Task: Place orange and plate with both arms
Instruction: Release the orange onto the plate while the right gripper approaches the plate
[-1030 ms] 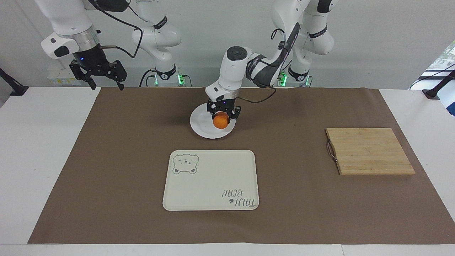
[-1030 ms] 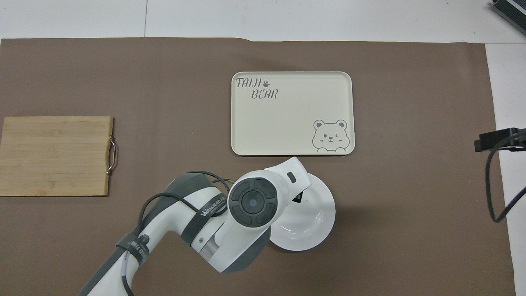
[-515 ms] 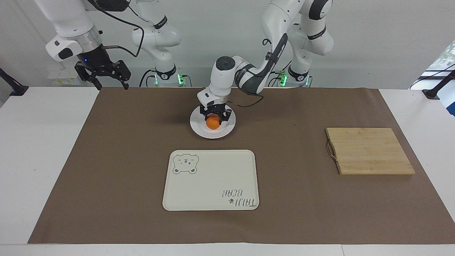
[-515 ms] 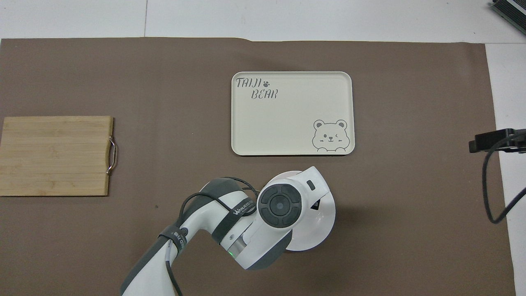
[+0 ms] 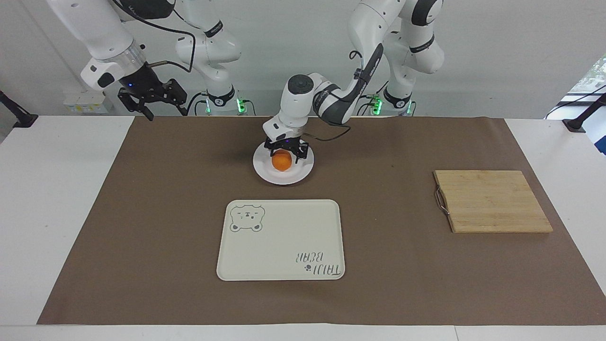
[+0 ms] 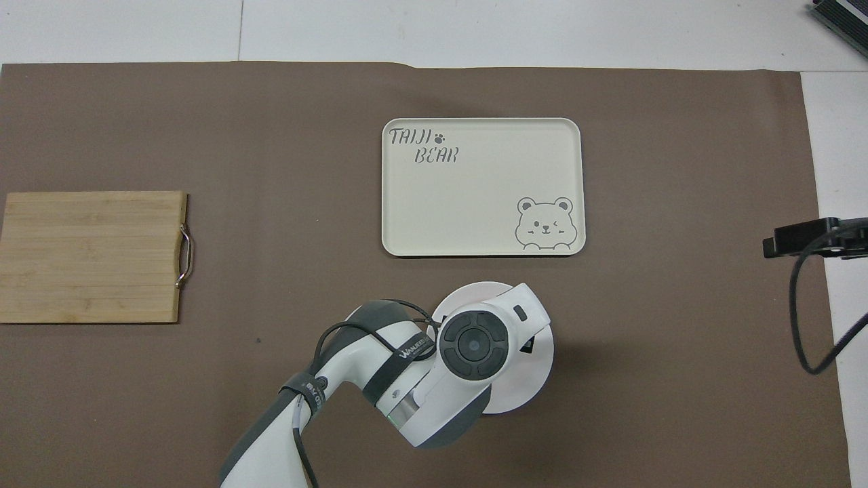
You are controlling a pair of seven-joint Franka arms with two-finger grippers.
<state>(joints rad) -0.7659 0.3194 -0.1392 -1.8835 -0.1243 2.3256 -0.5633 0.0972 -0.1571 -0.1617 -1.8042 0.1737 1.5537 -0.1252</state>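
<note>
brown paper covers our table. we see the orange sitting in the plate, left gripper straddling it, jaws spread; lifting carelessly could nudge it rolling. right gripper is moving, open wide.

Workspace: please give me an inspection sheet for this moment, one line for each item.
Surface: white table under a brown mat.
Job's things: orange lies on the white plate; plate is on the mat, nearer to the robots than the bear tray.
Clutter: bamboo cutting board, toward the left arm's end.
Grippers: left gripper low over the plate, fingers open around the orange; right gripper open, raised over the mat's corner, moving.
Cables: black cable loops from the left wrist.
Surroundings: pale wall; black stands and a blue object at the edges.
</note>
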